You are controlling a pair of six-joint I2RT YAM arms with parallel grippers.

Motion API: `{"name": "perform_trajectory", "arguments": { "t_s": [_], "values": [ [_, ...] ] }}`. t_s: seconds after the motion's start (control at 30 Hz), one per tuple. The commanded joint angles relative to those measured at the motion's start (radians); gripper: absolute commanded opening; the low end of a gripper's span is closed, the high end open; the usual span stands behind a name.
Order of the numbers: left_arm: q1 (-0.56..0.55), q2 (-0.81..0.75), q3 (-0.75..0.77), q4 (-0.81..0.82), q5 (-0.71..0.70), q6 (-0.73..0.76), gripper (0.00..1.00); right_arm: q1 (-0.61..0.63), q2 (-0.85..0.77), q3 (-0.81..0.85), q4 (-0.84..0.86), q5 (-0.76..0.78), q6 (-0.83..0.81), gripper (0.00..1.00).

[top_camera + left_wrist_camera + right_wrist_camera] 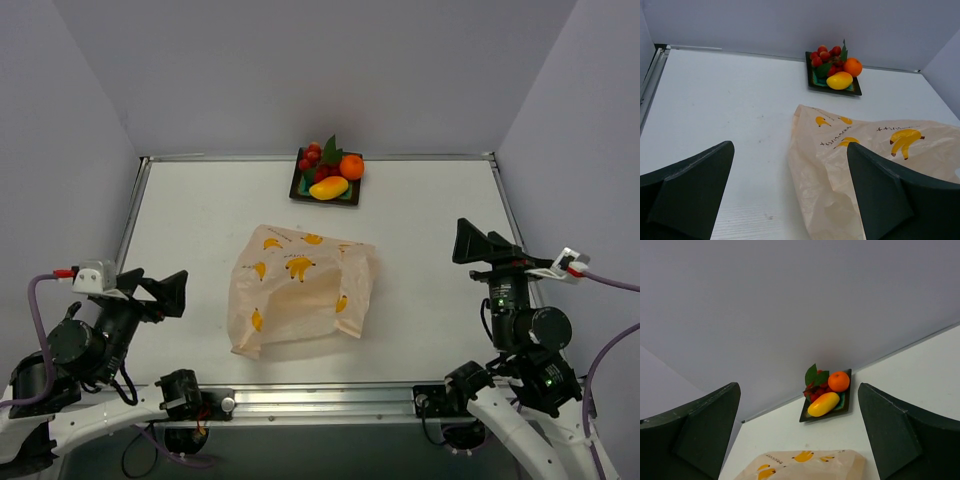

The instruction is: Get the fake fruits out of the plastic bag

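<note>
The pale peach plastic bag (300, 290) with yellow banana prints stands puffed open in the middle of the table; it also shows in the left wrist view (865, 165) and the right wrist view (805, 465). The orange (351, 166), the mango (329, 187) and the red grape cluster (314, 157) with a green leaf sit on a square dark tray (298, 190) at the back edge. My left gripper (176, 290) is open and empty, left of the bag. My right gripper (470, 243) is open and empty, right of the bag.
The tray with fruits also shows in the left wrist view (858, 91) and the right wrist view (805, 416). Grey walls stand close behind and at both sides. A metal rail (320, 398) runs along the table's near edge.
</note>
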Motion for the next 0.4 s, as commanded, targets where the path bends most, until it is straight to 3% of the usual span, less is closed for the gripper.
{"name": "perform_trajectory", "arguments": {
  "t_s": [0.0, 0.37],
  "values": [
    [-0.005, -0.001, -0.017, 0.022, -0.03, 0.056, 0.94, 0.004, 0.063, -0.013, 0.073, 0.035, -0.019, 1.0],
    [-0.004, 0.014, -0.008, 0.021, -0.027, 0.058, 0.94, 0.004, 0.106, 0.019, 0.079, 0.032, -0.055, 1.0]
  ]
}}
